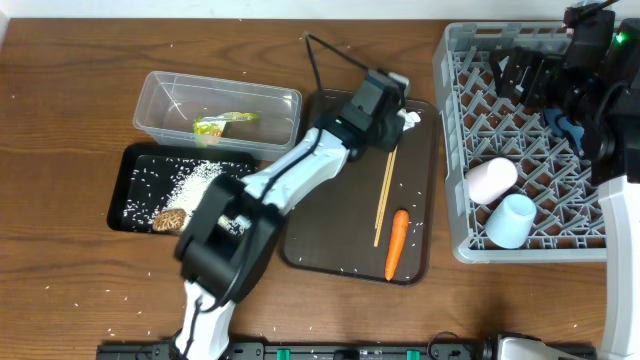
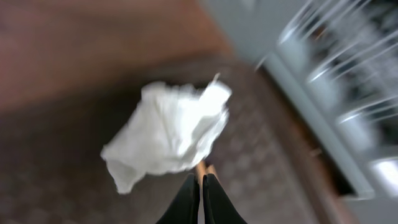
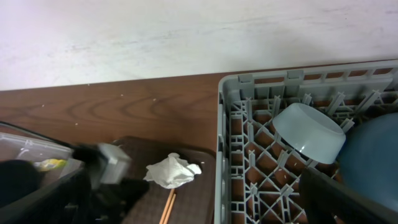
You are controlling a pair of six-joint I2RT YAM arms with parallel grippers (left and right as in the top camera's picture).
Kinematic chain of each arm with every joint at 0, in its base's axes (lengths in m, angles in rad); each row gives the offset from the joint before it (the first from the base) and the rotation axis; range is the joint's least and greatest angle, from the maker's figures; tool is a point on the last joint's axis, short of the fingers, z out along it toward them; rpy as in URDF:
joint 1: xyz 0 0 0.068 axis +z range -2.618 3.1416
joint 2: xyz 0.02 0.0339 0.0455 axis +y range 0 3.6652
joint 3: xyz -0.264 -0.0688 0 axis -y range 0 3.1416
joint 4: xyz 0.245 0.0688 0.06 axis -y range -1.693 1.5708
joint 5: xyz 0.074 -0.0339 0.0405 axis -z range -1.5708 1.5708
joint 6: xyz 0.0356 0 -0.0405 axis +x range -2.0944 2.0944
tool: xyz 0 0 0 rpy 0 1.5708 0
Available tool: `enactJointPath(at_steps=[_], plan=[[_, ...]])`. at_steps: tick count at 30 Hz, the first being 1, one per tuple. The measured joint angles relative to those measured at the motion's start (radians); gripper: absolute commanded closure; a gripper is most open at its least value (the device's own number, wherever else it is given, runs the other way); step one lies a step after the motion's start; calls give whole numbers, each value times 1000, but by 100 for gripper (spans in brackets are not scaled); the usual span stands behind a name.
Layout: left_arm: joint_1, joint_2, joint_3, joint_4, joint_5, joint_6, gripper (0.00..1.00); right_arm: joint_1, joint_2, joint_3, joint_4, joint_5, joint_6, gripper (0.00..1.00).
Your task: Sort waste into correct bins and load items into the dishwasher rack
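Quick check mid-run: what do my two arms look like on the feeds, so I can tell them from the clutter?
Left arm: white links, chunky black joints, a thin black cable looping off the wrist. The left gripper has slim black fingers. Right arm: mostly black up top, with a green light and a white lower link.

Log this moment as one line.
left gripper shut | crumpled white tissue just ahead, on brown tray | carrot, chopsticks on tray

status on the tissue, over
Left gripper shut, just short of crumpled white tissue on the brown tray. Right gripper over dishwasher rack, open. Chopsticks beside the tissue.
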Motion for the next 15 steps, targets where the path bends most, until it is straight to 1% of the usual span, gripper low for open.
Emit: enactJointPath(at_steps=[1,2,3,4,5,7,8,9,11,15], plan=[[0,-21,0,11,0,0,89,0,0,0,0,0,0,1],[0,-33,2,23,0,2,78,0,0,0,0,0,0,1],[-1,-39,3,37,0,5,62,0,0,0,0,0,0,1],[-1,-40,5,56,1,1,50,0,0,0,0,0,0,1],[-1,-33,5,86,0,0,33,0,0,0,0,0,0,1],[-2,-9,5,136,0,3,17,0,0,0,0,-1,0,1],[-2,13,5,166,-1,7,12,0,0,0,-1,-2,0,1],[-2,38,5,193,-3,12,11,0,0,0,-2,-3,0,1],[-2,98,5,228,-10,8,11,0,0,0,-5,-3,0,1],[-2,217,5,247,-33,9,10,0,0,0,-10,-3,0,1]])
